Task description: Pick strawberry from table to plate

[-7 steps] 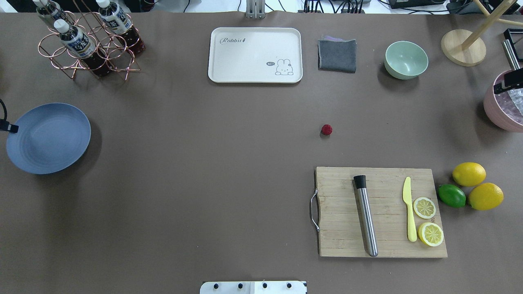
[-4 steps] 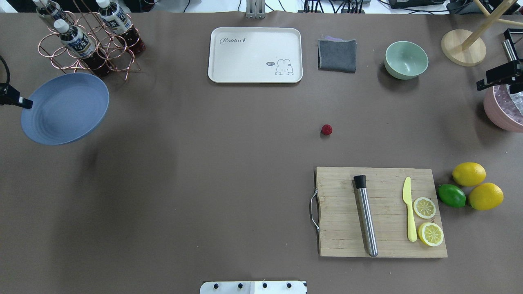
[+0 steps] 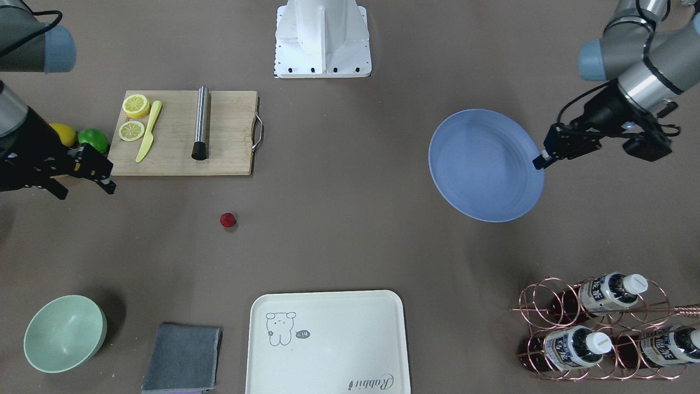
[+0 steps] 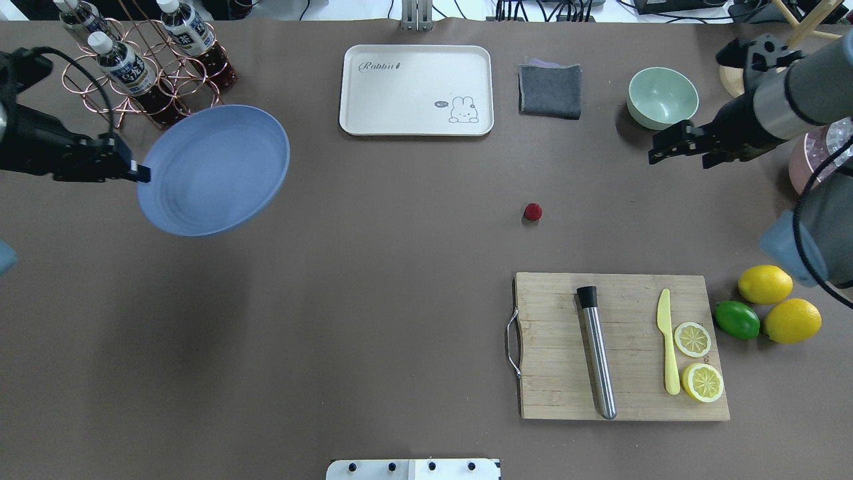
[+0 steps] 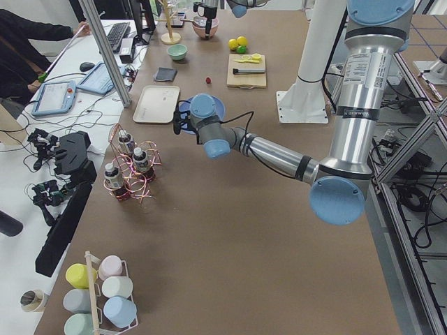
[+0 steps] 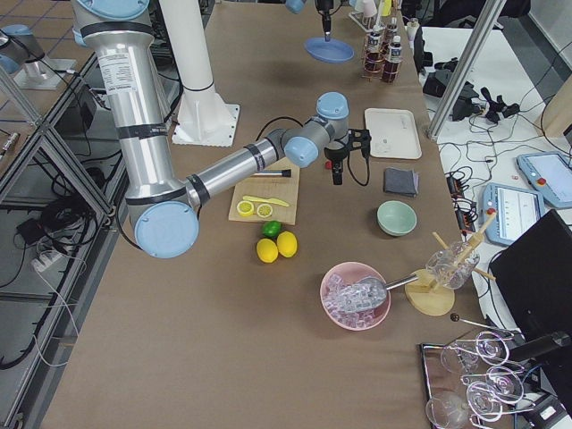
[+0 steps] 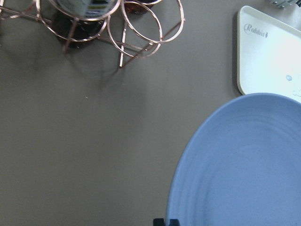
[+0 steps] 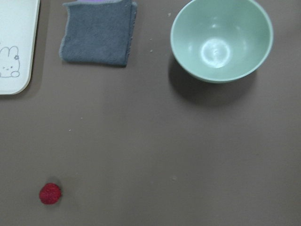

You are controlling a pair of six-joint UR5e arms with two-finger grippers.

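**Two-arm station at one moment, seen from overhead, the front, both table ends and both wrists.** I read the left gripper [image 4: 141,176] as clamped on the rim of the plate [image 4: 213,170], pinching the edge that faces the robot's left side. The plate is held clear of the table [image 4: 333,300], and its soft shadow falls on the surface below it. From overhead, the plate hangs just beside the copper bottle rack [image 4: 146,73] and near the cream tray [image 4: 416,90]. In the left wrist view the blue rim runs down to the bottom edge of the frame, where the gripper closes on it, with the rack and a corner of the tray beyond. The right gripper [image 3: 87,189] hovers over the table close to the green bowl [image 4: 662,97]. I see its jaws standing apart with nothing between them. The strawberry [image 4: 532,212] lies on the bare table, between the cutting board [image 4: 620,347] and the grey cloth [image 4: 550,90]. It is well apart from the plate and touches neither gripper. In the right wrist view the strawberry sits at lower left, with the cloth and the bowl further up the frame. The two side views show the arms but are too small for me to judge the jaws.
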